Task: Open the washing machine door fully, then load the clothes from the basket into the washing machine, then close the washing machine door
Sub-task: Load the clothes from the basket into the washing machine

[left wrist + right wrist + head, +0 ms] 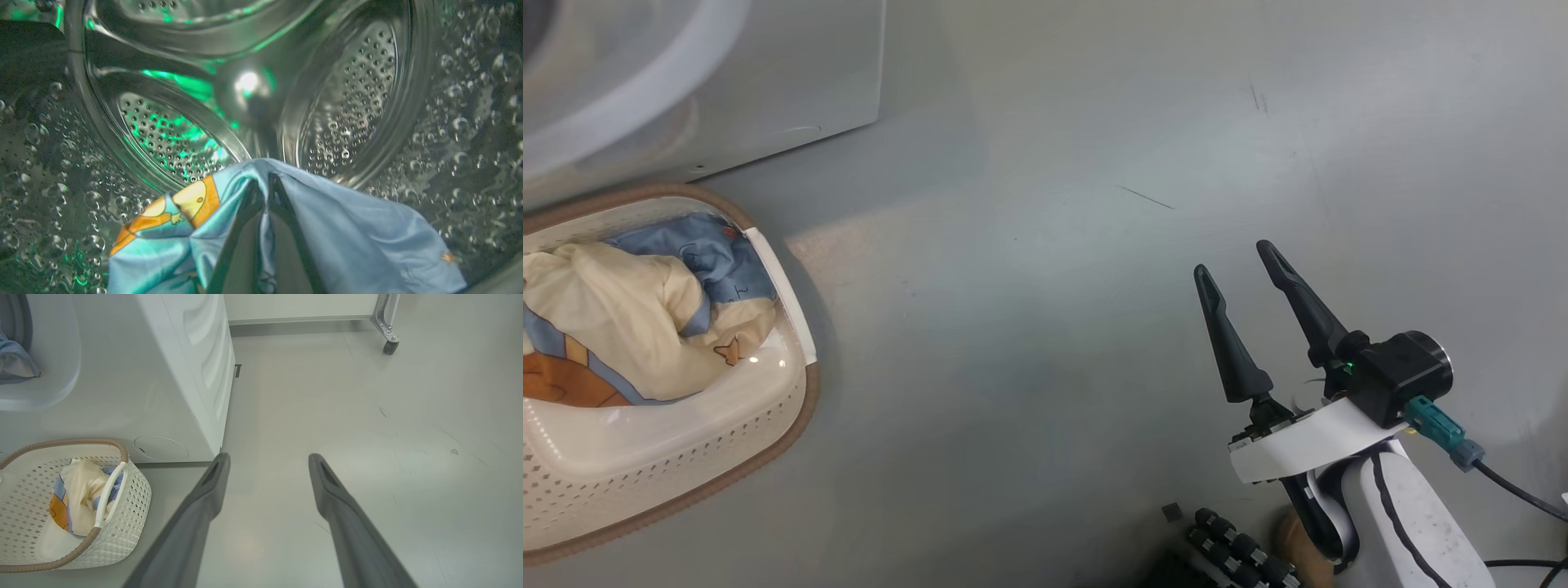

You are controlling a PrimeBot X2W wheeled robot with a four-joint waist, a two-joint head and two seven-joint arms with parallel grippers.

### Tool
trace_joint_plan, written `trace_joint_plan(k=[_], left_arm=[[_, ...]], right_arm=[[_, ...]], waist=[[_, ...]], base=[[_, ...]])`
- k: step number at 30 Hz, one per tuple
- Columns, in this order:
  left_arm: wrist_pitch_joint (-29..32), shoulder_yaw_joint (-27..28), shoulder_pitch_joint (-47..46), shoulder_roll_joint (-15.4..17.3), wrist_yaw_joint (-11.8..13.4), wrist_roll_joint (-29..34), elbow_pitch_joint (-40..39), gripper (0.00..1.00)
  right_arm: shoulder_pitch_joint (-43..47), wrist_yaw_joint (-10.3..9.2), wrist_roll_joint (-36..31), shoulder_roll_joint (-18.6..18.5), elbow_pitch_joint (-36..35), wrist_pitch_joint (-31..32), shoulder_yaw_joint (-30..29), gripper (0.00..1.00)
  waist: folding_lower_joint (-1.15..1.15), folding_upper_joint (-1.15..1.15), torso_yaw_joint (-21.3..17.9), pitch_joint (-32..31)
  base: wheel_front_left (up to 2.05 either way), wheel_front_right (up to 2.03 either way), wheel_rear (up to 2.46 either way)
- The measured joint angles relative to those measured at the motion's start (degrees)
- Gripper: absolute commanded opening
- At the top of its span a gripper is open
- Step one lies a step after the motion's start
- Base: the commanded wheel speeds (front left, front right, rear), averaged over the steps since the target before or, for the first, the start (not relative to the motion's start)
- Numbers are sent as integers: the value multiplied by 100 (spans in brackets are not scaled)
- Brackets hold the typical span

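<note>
Gripping a fold of the clothes (347, 228), my left fingers (282, 228) are pressed together inside the perforated steel drum (351, 102) of the washing machine (768, 73). The light blue cloth drapes over and between both fingers, and an orange and yellow cartoon print shows on its left side. Green light glints off the drum's back wall and ribs, and the held piece hangs in front of the lower part of the back wall. My right fingers (1229, 343) stand wide apart with nothing between them, pointing out over bare grey floor (1094, 163), well apart from the machine and from the laundry. The basket (800, 408) sits on the floor just before the washing machine's white front, near that front's lower corner, close to a round cover (161, 447) set low in the panel. More of the clothes lie bundled inside the basket, cream-beige on top with blue and orange showing beneath, heaped toward the side nearest the machine. In the right wrist view some blue fabric also shows at the machine's opening, and a castor (390, 347) stands on the floor far behind the machine.
</note>
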Motion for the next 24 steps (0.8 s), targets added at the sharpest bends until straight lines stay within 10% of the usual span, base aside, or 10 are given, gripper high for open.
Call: trace_joint_plan(k=[24], left_arm=[[-595, 248, -798, -285, 193, -196, 1128, 5]], right_arm=[[4, 0, 32, 10, 4, 0, -164, 100]], waist=[[0, 0, 14, 133]], base=[[0, 0, 0]])
